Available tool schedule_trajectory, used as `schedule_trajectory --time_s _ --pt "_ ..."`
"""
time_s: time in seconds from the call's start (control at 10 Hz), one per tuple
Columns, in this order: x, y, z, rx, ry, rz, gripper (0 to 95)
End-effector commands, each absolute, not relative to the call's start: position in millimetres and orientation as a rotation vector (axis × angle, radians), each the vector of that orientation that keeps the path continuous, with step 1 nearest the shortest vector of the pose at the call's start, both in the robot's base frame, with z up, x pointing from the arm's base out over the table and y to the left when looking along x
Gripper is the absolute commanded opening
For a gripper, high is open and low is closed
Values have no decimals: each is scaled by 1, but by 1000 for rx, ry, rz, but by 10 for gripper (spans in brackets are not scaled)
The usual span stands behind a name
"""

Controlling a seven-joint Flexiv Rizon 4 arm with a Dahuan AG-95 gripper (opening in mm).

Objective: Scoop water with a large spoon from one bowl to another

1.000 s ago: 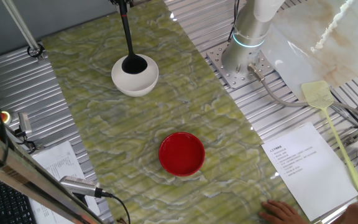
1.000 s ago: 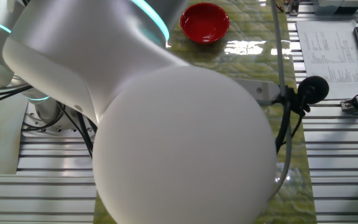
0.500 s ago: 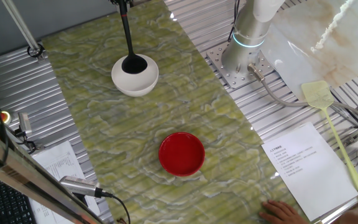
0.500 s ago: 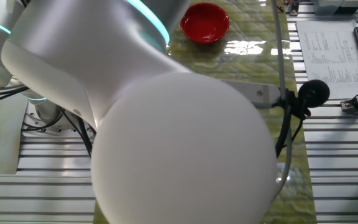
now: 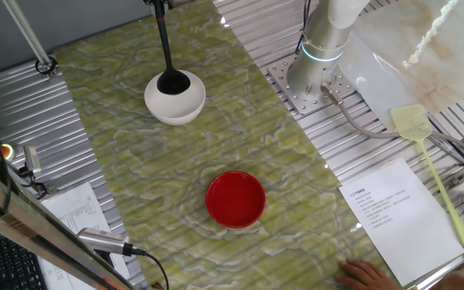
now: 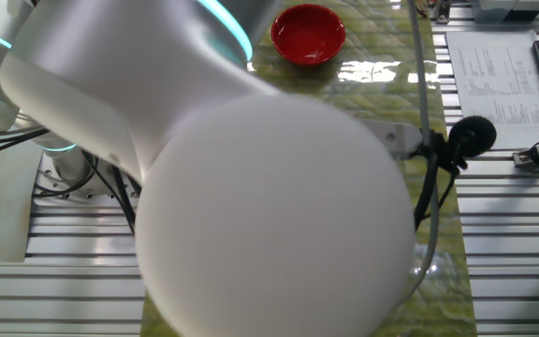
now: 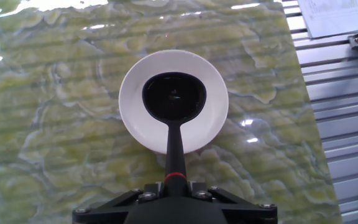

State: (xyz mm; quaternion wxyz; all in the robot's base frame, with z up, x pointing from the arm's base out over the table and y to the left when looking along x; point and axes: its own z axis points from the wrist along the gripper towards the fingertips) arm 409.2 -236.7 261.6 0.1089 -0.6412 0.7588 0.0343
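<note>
The black ladle [image 7: 174, 99] hangs with its round scoop inside the white bowl [image 7: 213, 118]; its thin handle [image 5: 164, 40] rises to the top edge of one fixed view, with the scoop [image 5: 173, 82] in the white bowl [image 5: 176, 103]. My gripper [image 7: 174, 184] is shut on the ladle's handle, straight above the bowl. The red bowl [image 5: 235, 198] sits nearer the front of the green mat and also shows in the other fixed view [image 6: 308, 34]. Water cannot be made out in either bowl.
The arm's white body [image 6: 251, 197] fills most of the other fixed view. The robot base [image 5: 316, 68] is bolted at the mat's right. A yellow fly swatter [image 5: 429, 165], a paper sheet [image 5: 393, 217] and a person's hand [image 5: 365, 275] lie at the right front.
</note>
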Motion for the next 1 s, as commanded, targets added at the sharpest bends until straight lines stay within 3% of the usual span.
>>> schedule_trajectory --time_s 0.1,1.0 --pt "410 -238 261 -1871 2234 115 0" --pt "409 -245 258 -1887 2233 120 0"
